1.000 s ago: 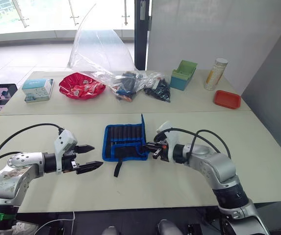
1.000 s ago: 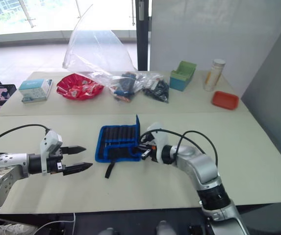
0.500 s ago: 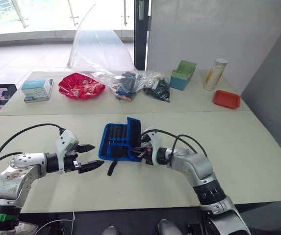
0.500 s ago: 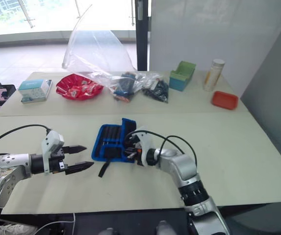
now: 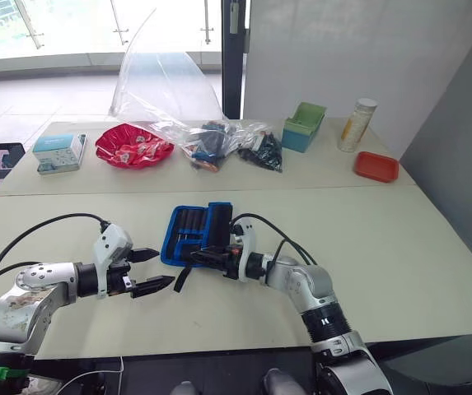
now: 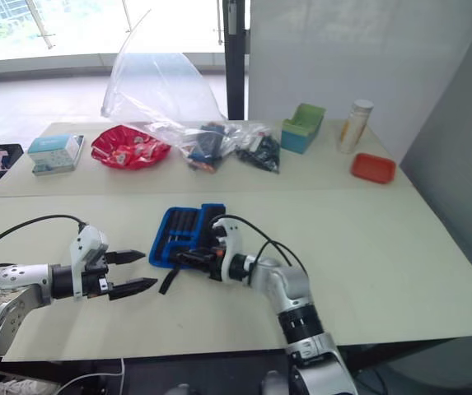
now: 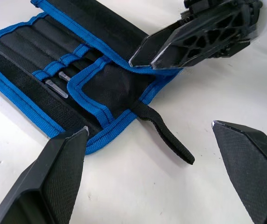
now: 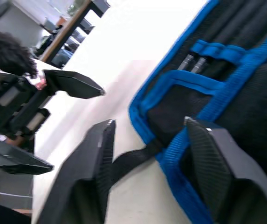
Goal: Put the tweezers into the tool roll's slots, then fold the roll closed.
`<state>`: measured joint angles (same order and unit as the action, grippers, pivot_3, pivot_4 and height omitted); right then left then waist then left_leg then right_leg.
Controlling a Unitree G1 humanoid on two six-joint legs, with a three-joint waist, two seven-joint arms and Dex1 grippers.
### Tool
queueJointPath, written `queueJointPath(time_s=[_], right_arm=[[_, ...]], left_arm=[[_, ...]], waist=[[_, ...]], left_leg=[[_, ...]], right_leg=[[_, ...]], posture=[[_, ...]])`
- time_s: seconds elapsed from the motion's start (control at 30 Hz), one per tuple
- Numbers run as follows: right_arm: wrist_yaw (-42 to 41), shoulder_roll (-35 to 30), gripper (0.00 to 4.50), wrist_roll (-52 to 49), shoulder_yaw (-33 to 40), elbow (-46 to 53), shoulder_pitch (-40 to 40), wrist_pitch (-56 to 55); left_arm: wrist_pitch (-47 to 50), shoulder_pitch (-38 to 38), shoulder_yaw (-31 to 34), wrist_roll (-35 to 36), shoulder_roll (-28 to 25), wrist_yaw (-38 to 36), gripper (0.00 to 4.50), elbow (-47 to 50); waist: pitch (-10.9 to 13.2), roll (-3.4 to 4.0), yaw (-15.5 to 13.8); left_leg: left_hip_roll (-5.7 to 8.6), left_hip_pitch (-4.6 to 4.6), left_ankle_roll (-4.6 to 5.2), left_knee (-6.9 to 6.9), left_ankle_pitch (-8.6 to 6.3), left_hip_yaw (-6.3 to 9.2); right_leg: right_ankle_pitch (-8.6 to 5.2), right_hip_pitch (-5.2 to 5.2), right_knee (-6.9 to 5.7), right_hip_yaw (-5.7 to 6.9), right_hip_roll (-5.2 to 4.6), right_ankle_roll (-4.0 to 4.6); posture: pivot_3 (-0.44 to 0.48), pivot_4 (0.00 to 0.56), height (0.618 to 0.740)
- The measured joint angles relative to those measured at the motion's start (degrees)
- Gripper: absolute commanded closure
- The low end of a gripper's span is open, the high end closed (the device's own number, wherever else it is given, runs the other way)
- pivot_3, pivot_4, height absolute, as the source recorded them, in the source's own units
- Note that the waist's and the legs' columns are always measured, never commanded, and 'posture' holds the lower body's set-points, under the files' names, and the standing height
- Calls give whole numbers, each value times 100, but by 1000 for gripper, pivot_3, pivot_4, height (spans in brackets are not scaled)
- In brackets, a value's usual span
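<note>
**Right gripper on the folded flap, left gripper waiting open**

Your right gripper point(image 5: 205, 254) lies low over the near edge of the tool roll point(image 5: 188, 236), in the middle of the front table point(image 5: 400, 247). Its two fingers point(image 8: 207, 158) are spread apart, one on each side of the blue edging. They look to straddle the folded flap, but I cannot say for sure that they press on it. The right part of the roll is turned over onto the black inner face, so the roll is partly folded. The left part lies flat and open.

In the left wrist view you see the slots point(image 7: 54, 58) as parallel black pockets with small blue loops. Two thin tips of the tweezers point(image 7: 58, 87) come out from under the loops. The black strap point(image 7: 167, 137) lies loose on the table at the near corner of the roll, pointing toward you.

Your left gripper point(image 5: 156, 269) hovers just above the table, near the roll on its left, and touches nothing. Its fingers are wide open and hold nothing.

On the far table stand a clear plastic bag point(image 5: 165, 90), a red dish point(image 5: 134, 148), a small box point(image 5: 58, 151), a green container point(image 5: 304, 126), a bottle point(image 5: 356, 124) and a red tray point(image 5: 376, 166).
</note>
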<state>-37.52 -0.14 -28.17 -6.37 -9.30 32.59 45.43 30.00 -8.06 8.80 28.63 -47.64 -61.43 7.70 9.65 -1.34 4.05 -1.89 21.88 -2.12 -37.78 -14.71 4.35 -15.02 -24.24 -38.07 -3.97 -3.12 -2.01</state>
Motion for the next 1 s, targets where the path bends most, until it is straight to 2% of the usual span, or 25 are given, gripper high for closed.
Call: queueJointPath(time_s=[0.03,0.23,0.27,0.33,0.47,0.6,0.83,1.0], right_arm=[[-126,-142,550,-1,-12,137,-58,-111],[-689,-867,550,-241,413,1008,-162,-627],[-738,-994,1135,-202,450,1012,-139,-782],[-794,-1184,1761,-3,417,995,-123,-1116],[-913,-1639,3163,907,-215,675,16,-1962],[-908,-1551,4464,1619,-772,53,47,-2678],[-858,-1315,4464,2010,-1066,-467,175,-2948],[-855,-1181,4464,2464,-1421,-857,379,-3081]], left_arm=[[-1,0,2,-1,-3,-3,0,-11],[-97,-8,13,-29,-15,-62,0,-212],[-136,-8,15,-30,-15,-62,0,-231],[-156,-11,39,-24,-4,-54,0,-275],[-145,-29,171,78,146,12,0,-413],[-117,-28,359,204,300,83,0,-457],[-94,49,586,328,400,221,0,-516],[295,220,619,418,517,495,0,-691]], waist=[[0,0,-18],[1,0,-25],[1,0,-24],[1,0,-2],[1,0,11],[1,-1,0],[1,-1,-6],[1,-1,0]], left_leg=[[3,4,0,0,0,1],[4,5,0,-1,0,1],[3,5,0,-1,0,1],[1,4,0,-1,0,-1],[-1,2,0,-1,0,-3],[2,5,0,-2,0,-3],[3,4,-1,-2,0,-2],[1,-1,0,-2,0,-2]], right_leg=[[0,0,2,3,-4,0],[0,-1,4,5,-4,-1],[0,-1,4,5,-3,-1],[0,-2,4,4,-1,-1],[0,-3,3,3,1,0],[0,-3,3,2,-2,0],[0,-3,1,3,-4,0],[0,-1,-1,3,-2,1]], posture=[[0,150,738],[0,150,738],[0,150,738],[0,150,738],[0,150,738],[0,150,738],[0,150,738],[0,150,738]])
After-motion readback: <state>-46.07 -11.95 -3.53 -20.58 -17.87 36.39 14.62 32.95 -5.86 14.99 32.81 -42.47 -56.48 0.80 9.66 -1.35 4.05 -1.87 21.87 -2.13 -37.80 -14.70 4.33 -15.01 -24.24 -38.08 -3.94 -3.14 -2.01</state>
